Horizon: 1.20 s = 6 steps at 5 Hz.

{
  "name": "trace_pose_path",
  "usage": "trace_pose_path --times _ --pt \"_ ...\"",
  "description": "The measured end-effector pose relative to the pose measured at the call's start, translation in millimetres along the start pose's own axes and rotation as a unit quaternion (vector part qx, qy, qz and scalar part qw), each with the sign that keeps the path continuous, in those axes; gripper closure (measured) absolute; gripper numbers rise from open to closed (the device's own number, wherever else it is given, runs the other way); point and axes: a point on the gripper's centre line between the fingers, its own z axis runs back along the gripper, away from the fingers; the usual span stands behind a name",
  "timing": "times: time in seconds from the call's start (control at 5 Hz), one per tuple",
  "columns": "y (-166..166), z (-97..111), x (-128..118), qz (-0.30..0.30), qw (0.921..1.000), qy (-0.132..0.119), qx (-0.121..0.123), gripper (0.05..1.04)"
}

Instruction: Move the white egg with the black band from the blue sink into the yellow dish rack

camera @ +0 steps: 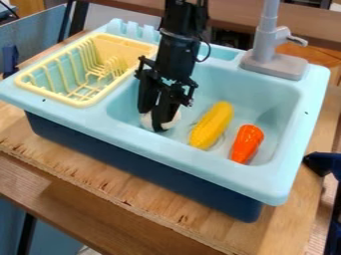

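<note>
- White ball (170, 119): one, low in the basin, at the end toward the rack; partly hidden behind the gripper, full shape not clear.
- Corn (212, 125): one, yellow, lying in the basin between ball and pepper, apart from both.
- Pepper (247, 143): one, orange-red, glossy, just beside the corn, on the side away from the ball; lying with narrower end toward the front wall.
- Loose pieces in the basin: three in all.
- Sink (206, 162): one, light blue top over dark blue base, single basin.
- Rack (86, 103): one, pale yellow, with upright prongs, set into the sink top beside the basin.
- Faucet (267, 35): one, grey, upright on the back rim, with one side lever.
- Table (126, 191): one, wooden, under the sink.
- In the way: arm (176, 52), black, down from the top edge past the back rim, covering part of the basin; front wall of the basin close to the ball.
- Gripper (152, 120): one, black, pointing down into the basin, right at the ball and overlapping part of it.
- Jaws: lowered to the ball; width of opening impossible to tell, likewise any firm hold on it.
</note>
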Motion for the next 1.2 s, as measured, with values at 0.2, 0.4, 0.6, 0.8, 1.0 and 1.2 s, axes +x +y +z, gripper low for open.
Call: trace_pose_path --times 0.2,0.4,0.6,0.8,1.0,1.2 --pt "-17 32 -10 -0.027 0.9979 -0.004 0.059 0.782" --pt "-29 73 -22 -0.033 0.9955 -0.041 0.078 0.963" --pt "-31 120 -42 -0.015 0.9936 -0.083 0.076 1.028" --pt "7 144 -84 0.075 0.9918 -0.076 0.07 1.034" --pt "47 122 -109 0.153 0.986 -0.046 0.048 1.035" --pt "64 106 -122 0.185 0.982 -0.026 0.025 1.035"
